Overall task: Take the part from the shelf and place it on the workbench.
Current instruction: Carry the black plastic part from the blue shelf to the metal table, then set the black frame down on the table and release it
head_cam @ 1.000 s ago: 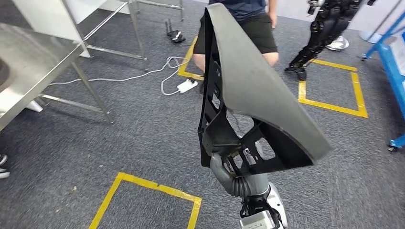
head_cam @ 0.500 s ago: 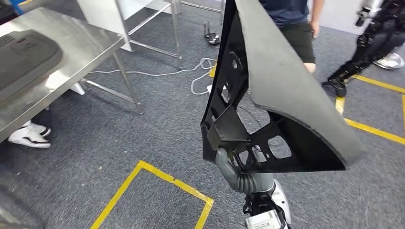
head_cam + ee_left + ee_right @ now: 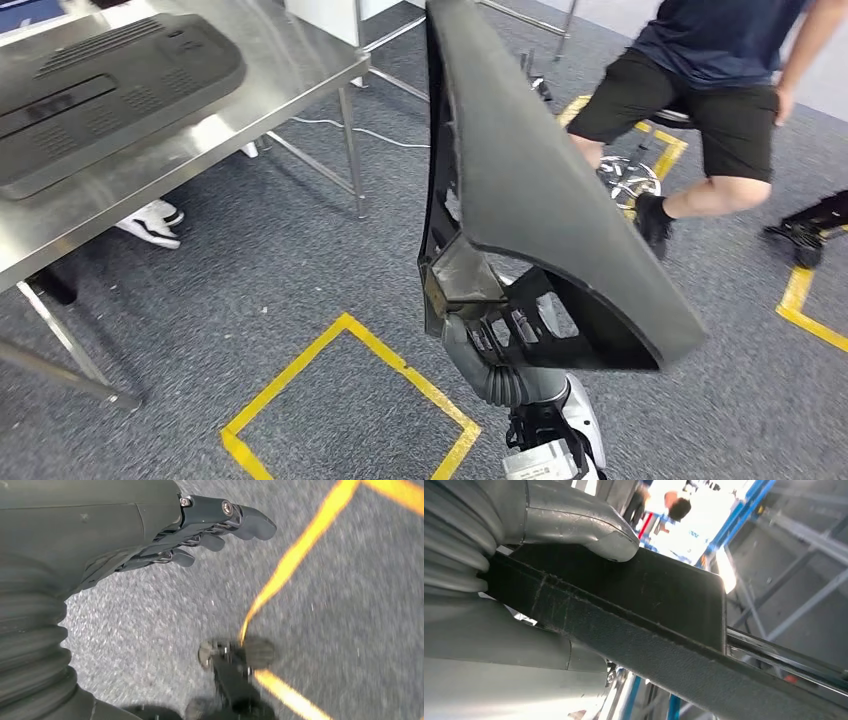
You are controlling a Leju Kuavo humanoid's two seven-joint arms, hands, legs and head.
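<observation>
The part point(image 3: 540, 180) is a big dark grey panel with a black ribbed frame, standing upright in the middle of the head view. My right hand point(image 3: 472, 342) grips it from below at its lower frame. In the right wrist view the thumb point(image 3: 574, 525) presses on the part's flat black edge point(image 3: 634, 625). The steel workbench point(image 3: 285, 65) stands at the upper left, left of the held part. My left hand point(image 3: 200, 535) hangs over the grey carpet, fingers stretched out and holding nothing.
A similar dark panel point(image 3: 100, 95) lies on the workbench. A person point(image 3: 700, 90) sits on a stool at the upper right. White shoes point(image 3: 150, 222) show under the bench. A yellow tape square point(image 3: 350, 400) marks the carpet below.
The whole picture has shifted: the camera has turned left, bringing the workbench and its panel closer. The part stays in my right hand's grip.
</observation>
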